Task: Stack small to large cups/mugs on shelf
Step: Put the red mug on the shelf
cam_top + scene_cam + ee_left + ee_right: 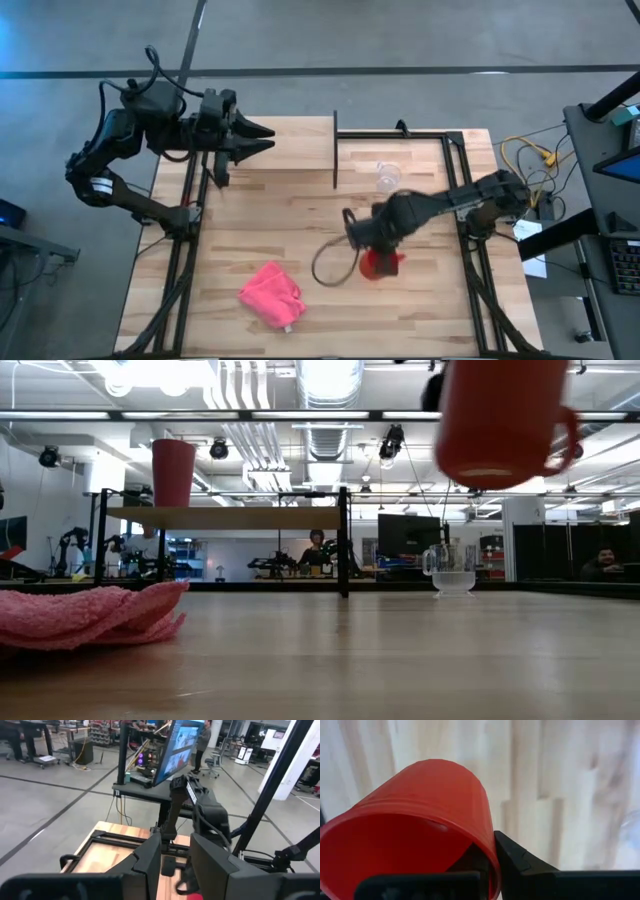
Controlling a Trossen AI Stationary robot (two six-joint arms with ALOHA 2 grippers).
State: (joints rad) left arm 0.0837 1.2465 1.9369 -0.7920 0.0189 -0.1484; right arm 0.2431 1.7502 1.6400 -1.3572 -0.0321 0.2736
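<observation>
My right gripper (375,245) is shut on the squat red mug (380,263), held high above the middle of the table; the low view shows the mug (498,422) in the air with its handle (570,438) to one side. The tall pink-red tumbler (173,472) stands upright on the shelf (230,517) near its left end. The small clear cup (388,178) stands on its base on the tabletop right of the shelf's black post. My left gripper (268,138) is open over the shelf's left end and hides the tumbler in the high view. My right gripper holds the red mug by its rim and wall (490,845), one finger inside the mug and one finger (520,862) outside. The fingers come from above, pointing down into the open mouth. The mug hangs nearly upright, base down, lifted clear of the table.
A crumpled pink cloth (272,293) lies near the table's front, left of centre. A dark cable loop (333,262) hangs beside my right gripper. Black frame rails (470,250) run along both table sides. People and desks show in the room behind.
</observation>
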